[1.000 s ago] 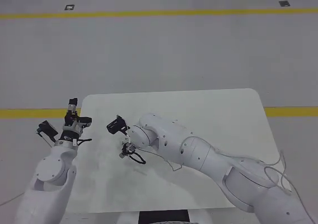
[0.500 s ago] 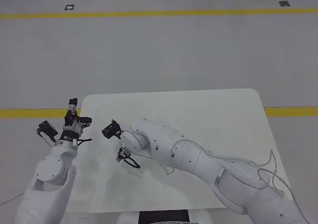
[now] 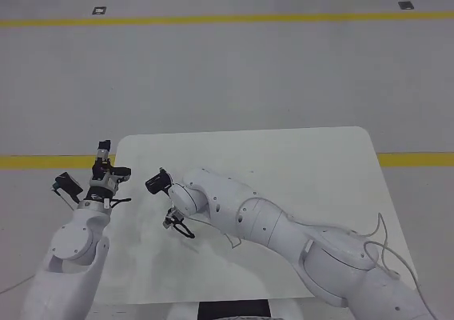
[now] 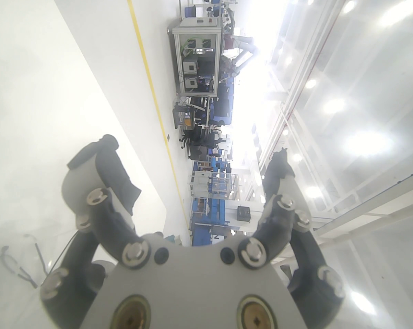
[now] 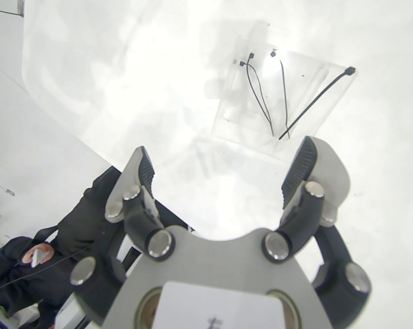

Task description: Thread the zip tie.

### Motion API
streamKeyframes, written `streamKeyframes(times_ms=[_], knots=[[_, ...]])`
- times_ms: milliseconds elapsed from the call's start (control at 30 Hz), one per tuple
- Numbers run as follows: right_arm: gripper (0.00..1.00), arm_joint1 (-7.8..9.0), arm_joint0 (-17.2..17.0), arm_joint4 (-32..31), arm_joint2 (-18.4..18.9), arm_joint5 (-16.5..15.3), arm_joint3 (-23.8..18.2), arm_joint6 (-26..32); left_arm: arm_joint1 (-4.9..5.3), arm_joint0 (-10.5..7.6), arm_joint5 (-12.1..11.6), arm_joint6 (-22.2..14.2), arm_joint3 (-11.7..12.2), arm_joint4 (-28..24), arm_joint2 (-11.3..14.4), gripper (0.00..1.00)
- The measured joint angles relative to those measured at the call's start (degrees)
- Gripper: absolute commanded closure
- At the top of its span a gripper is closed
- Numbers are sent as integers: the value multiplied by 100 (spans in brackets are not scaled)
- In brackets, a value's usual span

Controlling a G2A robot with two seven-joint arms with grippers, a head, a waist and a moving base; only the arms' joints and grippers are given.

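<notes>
Four black zip ties (image 5: 284, 97) lie in a clear shallow tray (image 5: 330, 80) on the white table (image 3: 291, 160). One zip tie (image 5: 318, 99) is thicker and rests slanted against the tray's rim; the three thin ones lie side by side. My right gripper (image 5: 223, 148) hovers open just short of the tray, nothing between its ribbed pads (image 5: 297, 167). From above, the right gripper (image 3: 174, 222) sits over the table's left half. My left gripper (image 4: 192, 152) is open and empty, pointing out into the room; it stands at the table's left edge (image 3: 107, 160).
The table's curved edge (image 4: 90, 80) runs beside the left gripper, with a yellow floor line (image 3: 419, 158) beyond it. Thin dark wire shapes (image 4: 18, 265) lie low on the table in the left wrist view. Bare table stretches to the left.
The right arm has shifted its gripper a little to the left and toward the table's front. The left arm has stayed still.
</notes>
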Motion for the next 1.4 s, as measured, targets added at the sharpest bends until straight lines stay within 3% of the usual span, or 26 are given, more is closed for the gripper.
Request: streamKeyframes(times_ms=[533, 667, 767, 833, 1400], knots=[[0, -168, -184, -446, 63, 388, 300, -393, 0, 0, 0, 0, 0, 0, 0, 0], [37, -252, -192, -514, 86, 442, 432, -385, 0, 0, 0, 0, 0, 0, 0, 0], [41, -310, -205, -575, 102, 483, 522, -419, 0, 0, 0, 0, 0, 0, 0, 0], [49, -344, -214, -641, 108, 491, 589, -447, 0, 0, 0, 0, 0, 0, 0, 0], [56, -676, -323, -1252, 347, 489, 1090, -490, 0, 0, 0, 0, 0, 0, 0, 0]])
